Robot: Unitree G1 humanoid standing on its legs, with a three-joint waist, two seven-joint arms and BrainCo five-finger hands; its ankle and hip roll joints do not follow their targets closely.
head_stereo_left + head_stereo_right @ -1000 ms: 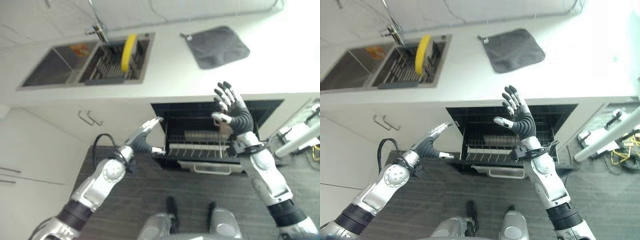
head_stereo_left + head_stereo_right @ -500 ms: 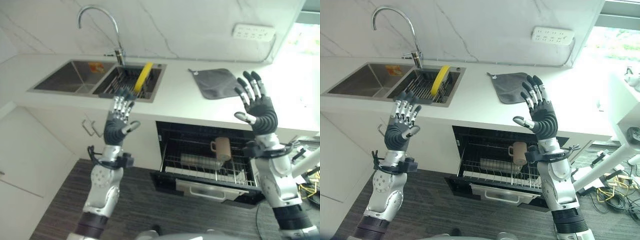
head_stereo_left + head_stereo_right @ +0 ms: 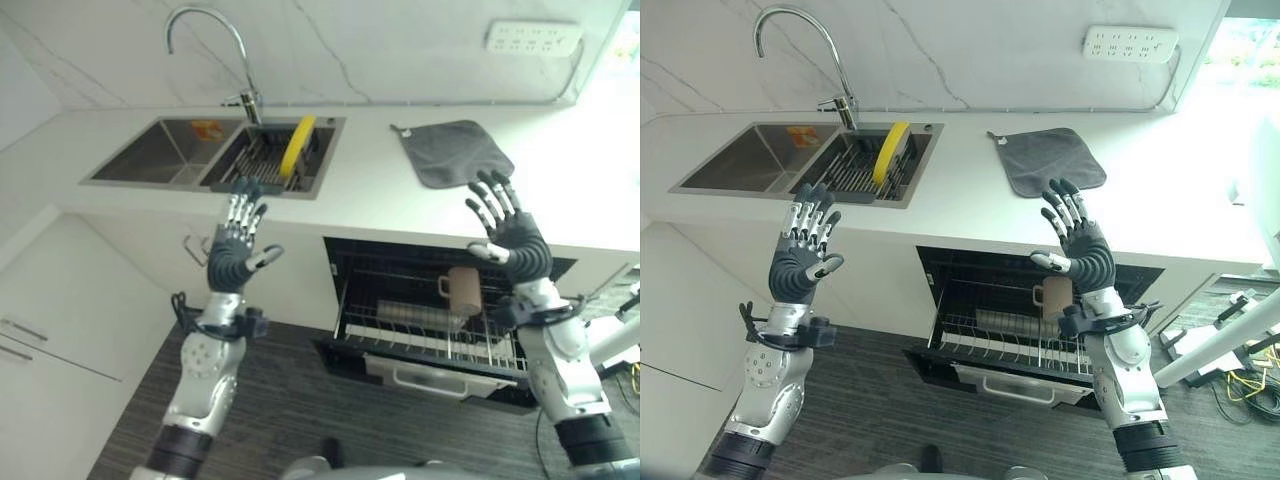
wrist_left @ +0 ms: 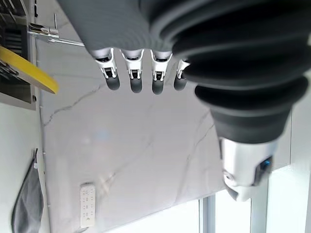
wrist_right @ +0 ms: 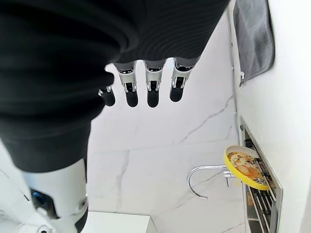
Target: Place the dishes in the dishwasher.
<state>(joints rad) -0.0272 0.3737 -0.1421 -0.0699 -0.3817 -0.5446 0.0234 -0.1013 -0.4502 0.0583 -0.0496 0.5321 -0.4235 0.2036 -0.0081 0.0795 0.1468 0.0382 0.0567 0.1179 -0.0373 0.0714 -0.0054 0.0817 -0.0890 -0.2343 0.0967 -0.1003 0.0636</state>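
Observation:
A yellow plate (image 3: 296,146) stands on edge in the rack of the sink's right basin (image 3: 262,160). Below the counter the dishwasher (image 3: 440,310) is open, its wire rack (image 3: 1010,340) pulled out, with a brown mug (image 3: 463,291) and a pale dish (image 3: 1006,322) in it. My left hand (image 3: 235,255) is raised in front of the sink cabinet, fingers straight and spread, holding nothing. My right hand (image 3: 512,243) is raised above the dishwasher rack, fingers also spread and empty. The plate also shows as a yellow plate (image 5: 244,167) in the right wrist view.
A grey cloth (image 3: 451,152) lies on the white counter (image 3: 970,205) right of the sink. A curved tap (image 3: 805,50) rises behind the basins. A power strip (image 3: 1129,44) hangs on the marble wall. White cabinet doors (image 3: 60,320) stand at the left.
My right hand has come up a little above the dishwasher; my left hand has risen much more. The camera has tilted up a good deal.

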